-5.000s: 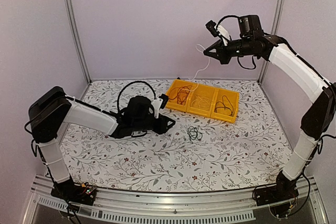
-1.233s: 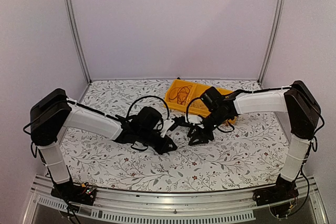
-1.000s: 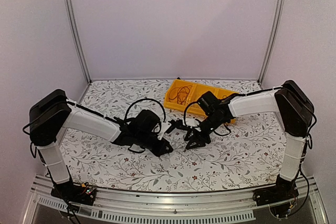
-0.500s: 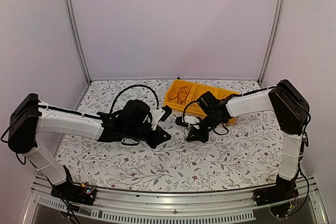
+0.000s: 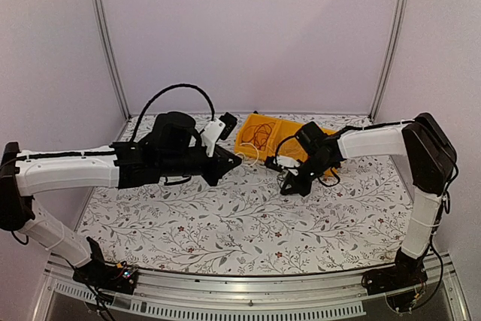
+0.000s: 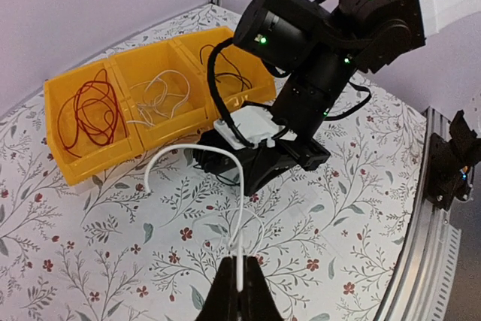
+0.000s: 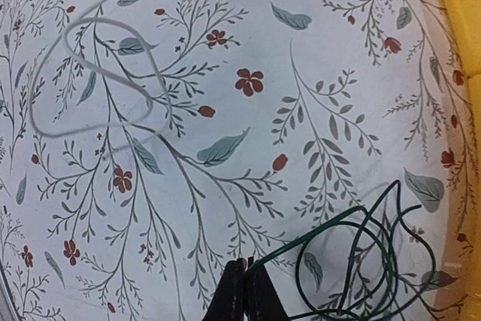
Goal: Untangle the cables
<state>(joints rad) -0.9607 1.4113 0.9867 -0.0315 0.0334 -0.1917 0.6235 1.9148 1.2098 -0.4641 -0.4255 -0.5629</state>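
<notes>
Cables [image 6: 240, 238] clamped: left pincer [image 6: 240, 276] white, right pincer [image 7: 244, 270] green.

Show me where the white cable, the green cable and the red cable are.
white cable [image 6: 240, 216], left wrist view, on its upright stretch.
green cable [image 7: 323, 225], right wrist view, on the straight strand beside its loops.
red cable [image 6: 89, 110], left wrist view, on its coil inside the yellow bin [image 6: 98, 162].

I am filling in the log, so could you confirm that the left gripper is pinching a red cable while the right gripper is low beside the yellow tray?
Not quite: the left gripper is pinching a white cable, not a red one, as the left wrist view shows. The right gripper is indeed low beside the yellow tray.
</notes>
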